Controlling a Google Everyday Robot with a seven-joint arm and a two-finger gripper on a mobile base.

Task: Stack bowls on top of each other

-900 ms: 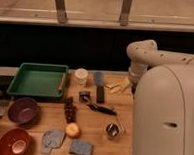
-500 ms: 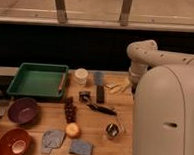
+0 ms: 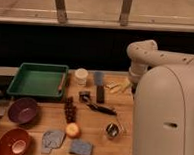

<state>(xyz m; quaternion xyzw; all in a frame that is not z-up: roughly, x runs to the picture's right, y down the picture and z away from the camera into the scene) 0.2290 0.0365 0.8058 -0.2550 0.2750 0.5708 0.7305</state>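
A dull purple bowl (image 3: 22, 110) sits on the wooden table (image 3: 94, 124) at the left. A red-orange bowl with a pale centre (image 3: 14, 142) sits just in front of it at the front left corner. The two stand one behind the other, apart, both upright and empty. My gripper does not show in the camera view. Only the white arm (image 3: 166, 107) shows, filling the right side, with its joint (image 3: 142, 55) above the table's far right.
A green tray (image 3: 37, 80) and a white cup (image 3: 81, 76) stand at the back. Mid-table lie a dark block (image 3: 98, 85), a black utensil (image 3: 101, 108), a dark cluster (image 3: 69, 110), an orange fruit (image 3: 73, 130), two grey-blue pads (image 3: 52, 139) and a small metal cup (image 3: 112, 129).
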